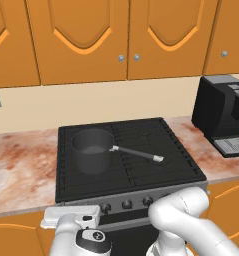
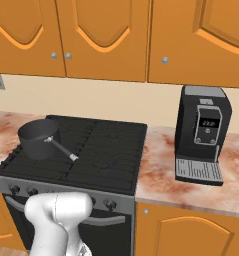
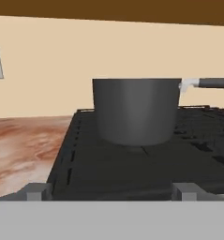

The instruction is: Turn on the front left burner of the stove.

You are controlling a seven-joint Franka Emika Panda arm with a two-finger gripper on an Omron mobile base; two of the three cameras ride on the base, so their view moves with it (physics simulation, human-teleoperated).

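We see the hand (image 3: pixel 111 191), fully open and empty, low before the stove (image 1: pixel 141 186), whose front left burner (image 1: pixel 86 175) lies under the saucepan (image 1: pixel 92 150); choosing a neighbouring knob (image 1: pixel 126 204) would light the wrong burner.

I see orange cabinet doors (image 1: pixel 91 40) overhead; a cream wall (image 1: pixel 91 107) behind; the marbled pinkish bench (image 1: pixel 21 165) below.

White robot arm with dark joints

The arm (image 1: pixel 183 217) is built of glossy, rounded white shells, fat and tubular like bent pipe; a dark round cap carrying a small white mark sits on one joint near its hand (image 1: pixel 72 216), a flat pale-grey block, and from the other side its bulbous elbow shines softly
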